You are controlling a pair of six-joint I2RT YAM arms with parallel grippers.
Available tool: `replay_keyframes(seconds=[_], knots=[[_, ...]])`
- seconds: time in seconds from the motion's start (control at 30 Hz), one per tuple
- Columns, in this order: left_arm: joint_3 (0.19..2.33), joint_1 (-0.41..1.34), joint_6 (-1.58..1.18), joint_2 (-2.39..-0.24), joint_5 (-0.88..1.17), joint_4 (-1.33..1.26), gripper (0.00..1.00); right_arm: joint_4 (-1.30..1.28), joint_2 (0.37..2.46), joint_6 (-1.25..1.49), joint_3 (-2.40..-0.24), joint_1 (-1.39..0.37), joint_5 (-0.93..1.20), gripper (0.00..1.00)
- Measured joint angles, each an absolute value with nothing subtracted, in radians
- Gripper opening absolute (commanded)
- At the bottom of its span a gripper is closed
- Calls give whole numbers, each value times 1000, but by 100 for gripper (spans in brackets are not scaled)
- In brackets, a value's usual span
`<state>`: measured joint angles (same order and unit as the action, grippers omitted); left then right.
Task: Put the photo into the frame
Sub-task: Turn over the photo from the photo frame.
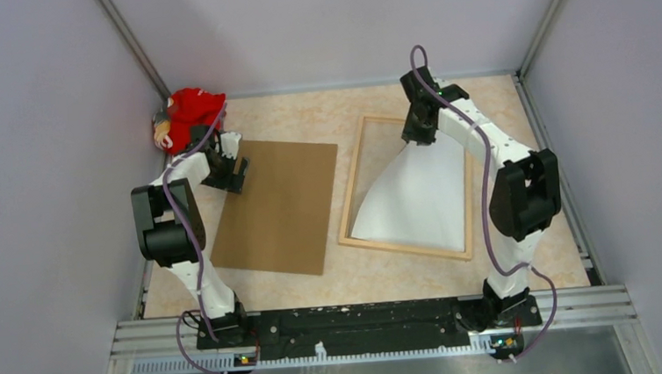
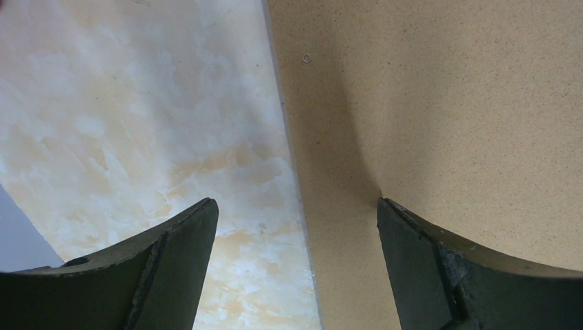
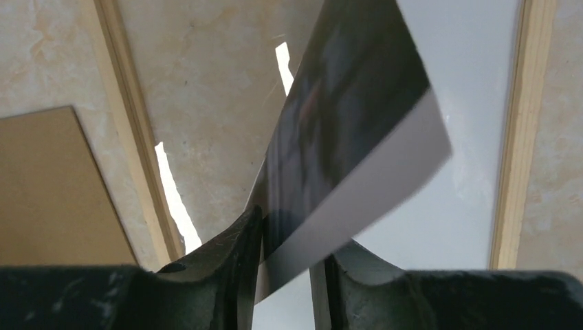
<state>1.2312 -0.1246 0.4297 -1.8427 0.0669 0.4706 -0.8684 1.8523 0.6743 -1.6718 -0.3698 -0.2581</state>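
The photo (image 1: 416, 194) shows its whitish back. Its near edge rests inside the light wood frame (image 1: 351, 185), and its far edge is lifted and tapers to a narrow end. My right gripper (image 1: 418, 132) is partly open around that far edge above the frame's far end. In the right wrist view the photo (image 3: 357, 103) curls up between the jaws of the gripper (image 3: 289, 227), dark printed side showing, with the frame rails (image 3: 130, 117) below. My left gripper (image 1: 237, 172) is open and empty, low over the far left edge of the brown backing board (image 1: 281, 208).
In the left wrist view the open gripper (image 2: 295, 206) straddles the backing board's (image 2: 447, 103) edge over the marbled tabletop. A red soft object (image 1: 190, 113) lies in the far left corner. Walls close in on three sides.
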Motion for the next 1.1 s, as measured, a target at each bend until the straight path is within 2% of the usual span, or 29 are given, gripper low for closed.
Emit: replay_keyframes(seconds=[0.07,0.17,0.37,0.5,0.7,0.87,1.1], knots=[[1231,-125,430,-1843,67,471,93,-865,1858,669,-1672,-366,-239,60],[1231,-125,430,-1843,67,471,93,-851,1869,655,-1672,-364,-204,78],[1231,-125,430,-1843,67,471,93,-801,1896,647,-1670,-364,-139,85],[1231,-125,432,-1843,67,471,93,-780,1905,649,-1670,-364,-105,98],[1231,-125,437,-1843,67,471,93,-759,1914,646,-1670,-364,-75,99],[1231,-125,437,-1843,67,471,98,-723,1916,632,-1660,-363,-54,99],[1231,-125,440,-1843,70,471,99,-607,1911,605,-1579,-334,69,99]])
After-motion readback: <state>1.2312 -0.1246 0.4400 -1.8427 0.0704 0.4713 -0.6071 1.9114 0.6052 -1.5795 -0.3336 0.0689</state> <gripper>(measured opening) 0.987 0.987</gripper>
